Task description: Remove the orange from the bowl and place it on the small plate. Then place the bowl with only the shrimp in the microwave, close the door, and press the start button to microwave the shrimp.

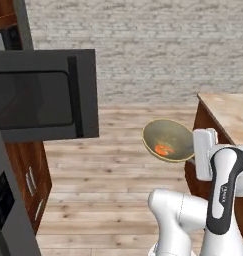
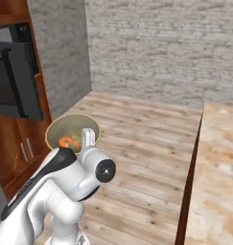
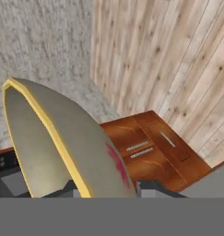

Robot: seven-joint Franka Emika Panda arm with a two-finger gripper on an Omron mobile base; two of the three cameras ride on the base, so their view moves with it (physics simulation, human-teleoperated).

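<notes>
Yellow-rimmed bowl [image 1: 169, 140] is pinched at its edge by the gripper [image 3: 106, 190] and held tilted in the air. Shrimp [image 1: 164, 149] is seen inside the bowl. Farther off, left of the bowl, the microwave door [image 1: 45, 95] is swung open.

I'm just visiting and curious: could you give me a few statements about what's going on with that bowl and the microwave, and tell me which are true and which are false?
1. The gripper holds the bowl by its rim. True.
2. The bowl rests on the counter. False: it is carried in the air above the wooden floor.
3. The microwave door is shut. False: it stands swung open.
4. Something orange-red, likely the shrimp, lies inside the bowl. True.
5. The bowl is level. False: it is tilted, its inside facing the base cameras.
</notes>
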